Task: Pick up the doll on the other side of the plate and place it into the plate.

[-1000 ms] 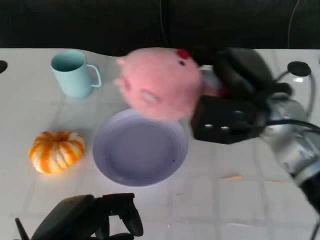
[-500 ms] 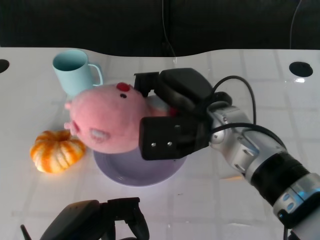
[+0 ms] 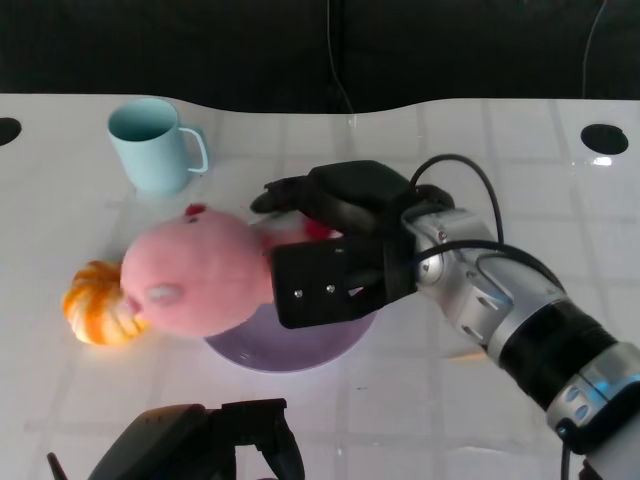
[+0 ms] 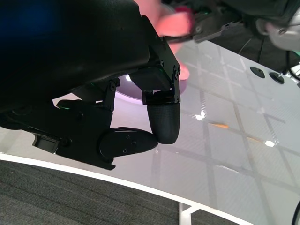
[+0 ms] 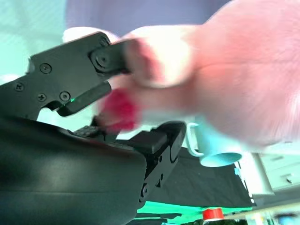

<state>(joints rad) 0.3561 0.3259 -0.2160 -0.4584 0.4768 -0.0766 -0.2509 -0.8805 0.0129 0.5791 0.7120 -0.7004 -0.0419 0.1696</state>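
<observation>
Left hand (image 3: pixel 200 445): nearest item, at the near edge of the desk (image 3: pixel 480 400), left of centre. Fingers curled in, nothing in them; idle and well apart from the work.

Plate (image 3: pixel 300 345): lilac, round, mid-desk. Only its near rim shows; the rest is hidden under the doll and the right hand.

Doll (image 3: pixel 195 272): pink plush, round head with a red tuft on top. Above the plate's left part, overhanging the left rim toward the pumpkin. Long axis runs left to right: head to the left, body to the right into the right hand. Whether its underside touches the plate cannot be told.

Right hand (image 3: pixel 335 245): comes in from the right, letting go of the doll at its body end; the right wrist view shows fingers (image 5: pixel 101 58) opening about pink plush. The doll lies to the left of this hand, so the head hangs outside the plate's centre. Judgement: a short shift to the right would have centred the doll before release. This hand is the farther of the two.

Pumpkin (image 3: pixel 88 305): orange and white, left of the plate, partly hidden behind the doll's head.

Mug (image 3: pixel 148 145): pale blue, far left, handle to the right, upright.

Brands, labels, writing: none legible.
</observation>
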